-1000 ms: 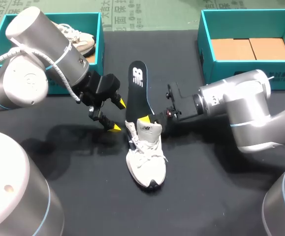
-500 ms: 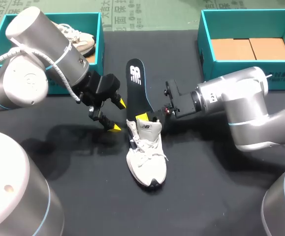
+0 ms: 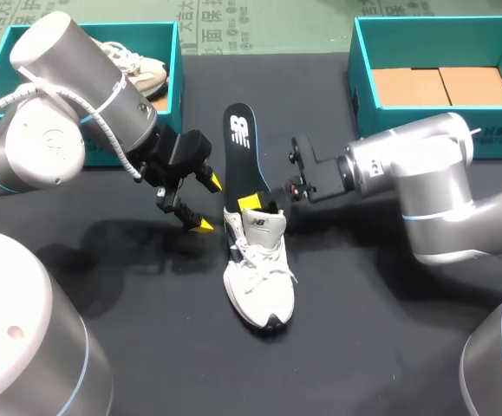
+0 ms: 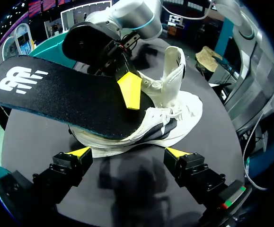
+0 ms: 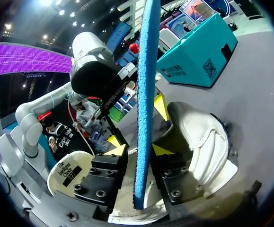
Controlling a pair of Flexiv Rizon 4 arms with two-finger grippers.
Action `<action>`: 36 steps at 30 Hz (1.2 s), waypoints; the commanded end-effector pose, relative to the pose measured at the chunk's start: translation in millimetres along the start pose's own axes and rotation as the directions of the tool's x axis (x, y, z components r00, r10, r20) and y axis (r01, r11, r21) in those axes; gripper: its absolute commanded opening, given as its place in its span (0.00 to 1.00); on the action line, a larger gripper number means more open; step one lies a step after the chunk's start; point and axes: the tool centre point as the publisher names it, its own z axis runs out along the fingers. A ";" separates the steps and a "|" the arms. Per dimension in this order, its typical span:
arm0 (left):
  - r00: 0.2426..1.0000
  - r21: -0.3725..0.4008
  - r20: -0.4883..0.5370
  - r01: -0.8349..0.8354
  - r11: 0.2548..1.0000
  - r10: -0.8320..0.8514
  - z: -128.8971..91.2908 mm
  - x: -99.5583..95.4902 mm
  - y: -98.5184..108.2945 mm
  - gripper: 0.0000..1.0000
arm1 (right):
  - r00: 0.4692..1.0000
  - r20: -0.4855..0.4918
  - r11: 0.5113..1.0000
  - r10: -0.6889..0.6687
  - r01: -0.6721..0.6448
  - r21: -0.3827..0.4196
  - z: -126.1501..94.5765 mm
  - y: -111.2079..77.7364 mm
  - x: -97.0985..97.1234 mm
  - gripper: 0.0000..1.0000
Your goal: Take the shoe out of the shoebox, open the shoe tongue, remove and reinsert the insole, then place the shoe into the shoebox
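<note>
Head view has the black bench [image 3: 389,347] carrying the left shoebox [image 3: 178,78] and right shoebox [image 3: 361,104]. The white shoe [image 3: 259,277] lies between them, well apart from both. The black insole [image 3: 240,152] slants up from the shoe's mouth, edge-on between the right pincer's loosened fingers. The left pincer [image 3: 207,204] hangs released just beside the shoe. My judgement: keep the insole in line with the shoe's length. The shoe is unheld and likely light, so it may drag — the idle pincer could steady it.
</note>
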 end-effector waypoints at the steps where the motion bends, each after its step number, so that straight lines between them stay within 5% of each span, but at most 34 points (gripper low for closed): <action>1: 1.000 -0.001 0.000 0.000 1.000 0.000 -0.1 0.5 0.0 1.00 | 1.000 0.001 1.000 -0.004 0.004 0.011 0.9 5.7 -1.6 0.38; 22: 1.000 -0.001 0.000 0.000 1.000 0.000 -0.1 0.5 0.0 1.00 | 0.999 -0.011 0.998 -0.053 0.053 -0.014 -2.9 31.6 -7.7 0.35; 26: 1.000 -0.001 0.000 0.000 1.000 0.000 -0.1 0.5 0.0 1.00 | 0.999 -0.012 0.998 -0.053 0.053 -0.019 -3.4 30.9 -8.1 0.27; 29: 1.000 -0.001 0.000 0.000 1.000 0.000 -0.1 0.5 0.0 1.00 | 0.999 -0.013 0.999 -0.046 0.046 -0.024 -4.4 28.6 -8.3 0.00; 36: 1.000 -0.001 0.000 0.000 1.000 0.000 -0.1 0.5 0.0 1.00 | 0.999 -0.026 1.000 -0.026 0.025 -0.010 -4.0 22.7 -9.4 0.00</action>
